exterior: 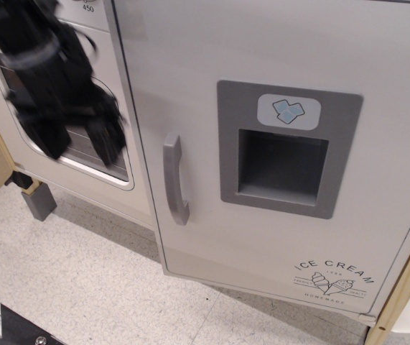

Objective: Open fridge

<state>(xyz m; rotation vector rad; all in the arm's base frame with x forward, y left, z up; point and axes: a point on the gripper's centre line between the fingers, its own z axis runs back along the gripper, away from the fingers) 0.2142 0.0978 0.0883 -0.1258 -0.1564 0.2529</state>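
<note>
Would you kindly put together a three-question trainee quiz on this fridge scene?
1. True or false: the hand is clamped around the fridge handle.
2. What sits directly above the dispenser recess? A) a blue ice-cube sticker B) the ICE CREAM print C) a knob
3. Fill in: the hand appears in front of the ____ window, left of the fridge.

Key:
1. False; it is off the handle, to its left, and motion-blurred.
2. A
3. oven
</note>
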